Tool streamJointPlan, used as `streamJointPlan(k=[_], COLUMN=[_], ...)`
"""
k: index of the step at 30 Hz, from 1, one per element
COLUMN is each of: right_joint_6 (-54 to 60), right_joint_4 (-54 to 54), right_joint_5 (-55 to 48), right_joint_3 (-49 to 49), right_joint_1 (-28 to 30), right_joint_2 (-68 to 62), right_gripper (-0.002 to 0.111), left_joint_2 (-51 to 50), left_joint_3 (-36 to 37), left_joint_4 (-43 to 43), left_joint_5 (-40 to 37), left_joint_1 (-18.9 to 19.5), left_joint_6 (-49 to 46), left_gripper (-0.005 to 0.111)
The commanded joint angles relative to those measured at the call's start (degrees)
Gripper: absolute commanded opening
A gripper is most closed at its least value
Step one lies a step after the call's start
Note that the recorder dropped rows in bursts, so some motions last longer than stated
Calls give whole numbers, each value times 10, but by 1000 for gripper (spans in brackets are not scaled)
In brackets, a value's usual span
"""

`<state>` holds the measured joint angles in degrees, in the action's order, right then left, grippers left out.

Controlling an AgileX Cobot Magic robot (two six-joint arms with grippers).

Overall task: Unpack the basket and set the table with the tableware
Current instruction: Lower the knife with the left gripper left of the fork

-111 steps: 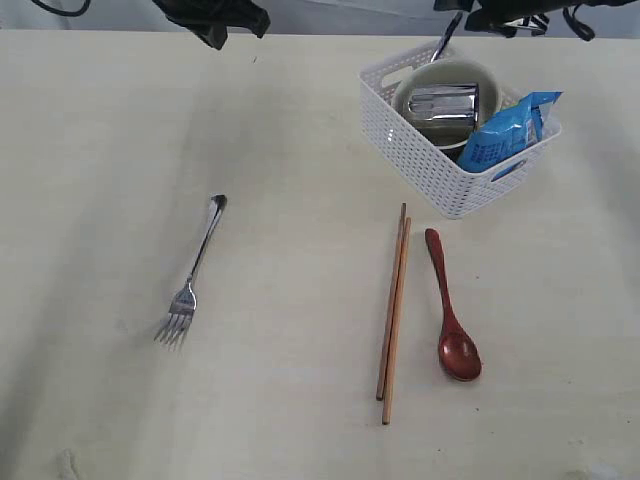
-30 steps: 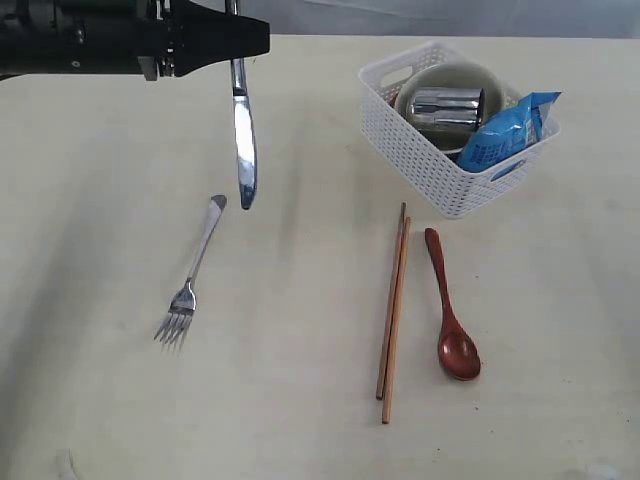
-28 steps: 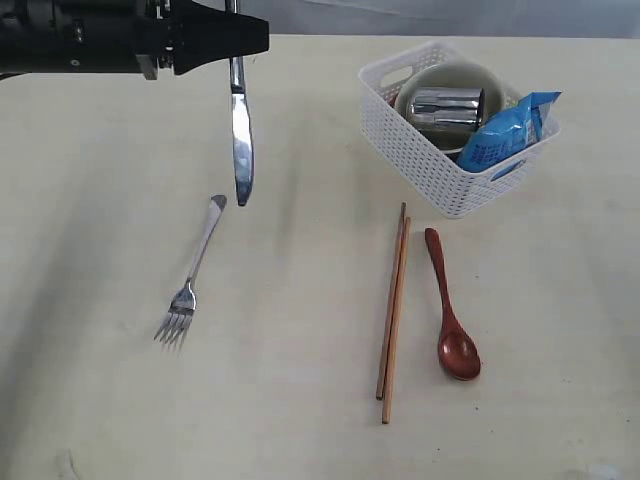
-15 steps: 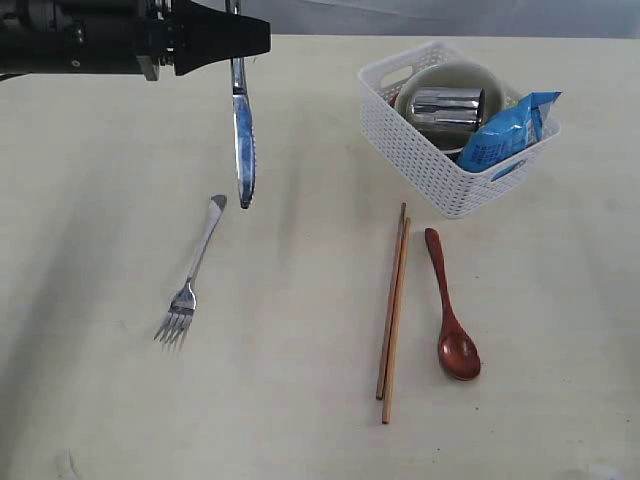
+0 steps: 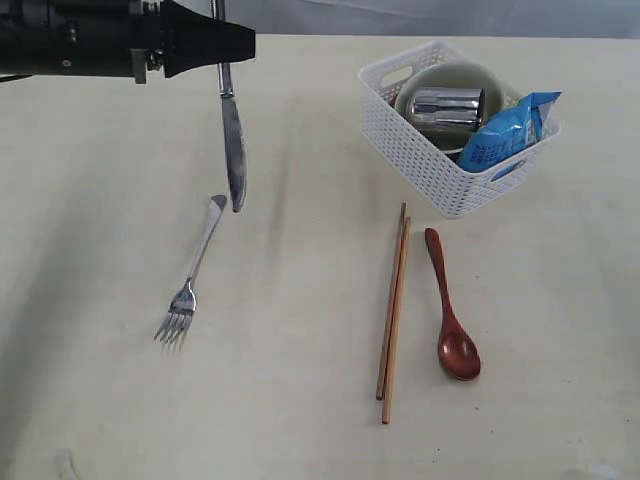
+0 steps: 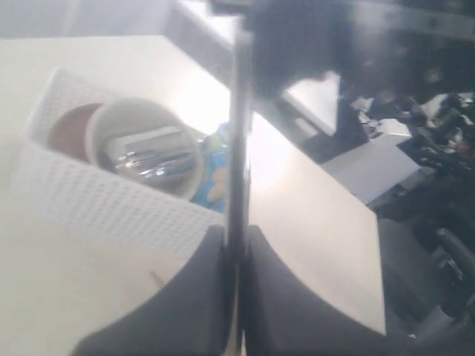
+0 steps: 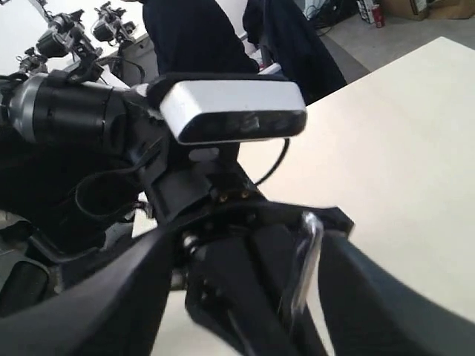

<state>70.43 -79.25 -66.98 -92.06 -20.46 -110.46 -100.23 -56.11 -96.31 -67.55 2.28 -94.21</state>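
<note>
My left gripper is shut on the handle of the steel knife, which hangs blade-down above the table, its tip just over the fork's handle end. The fork lies flat at the left. Two chopsticks and the red-brown spoon lie side by side in front of the white basket. In the basket sit the cream bowl, the steel cup lying inside it, and a brown plate. In the left wrist view the knife runs up from the closed fingers. My right gripper is open, off the exterior view, facing the left arm.
A blue snack bag leans in the basket's right corner. The left arm stretches in along the table's far left edge. The right wrist view shows the left arm's wrist camera and the knife handle close in front.
The knife has passed from above the basket to the left gripper, out over the left of the table. In the last half second it shifted slightly left toward the fork.
</note>
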Motion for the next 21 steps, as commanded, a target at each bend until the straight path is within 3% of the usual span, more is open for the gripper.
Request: streamJointPlan(k=[1,5,10,14,21], right_joint_6=[-38,-113,-165,-160,-129], right_joint_4=[53,116,170,170,167], right_joint_5=[-10,-11,-30,-30,-30], right_joint_3=[-1,3,5,30,87], right_joint_1=[53,110,158,164,162], right_joint_2=[33,61,84,95,113], right_gripper=[56,56,56,56,56], left_joint_2=[15,47,59,54,49], left_joint_3=[4,1,1,23,92], left_joint_4=[67,273,435,457,426], left_joint_5=[115,291,274,287,309], left_joint_1=[34,32,9,-21,-26], left_joint_6=[96,287,470,497,498], left_gripper=[0,0,0,0,0])
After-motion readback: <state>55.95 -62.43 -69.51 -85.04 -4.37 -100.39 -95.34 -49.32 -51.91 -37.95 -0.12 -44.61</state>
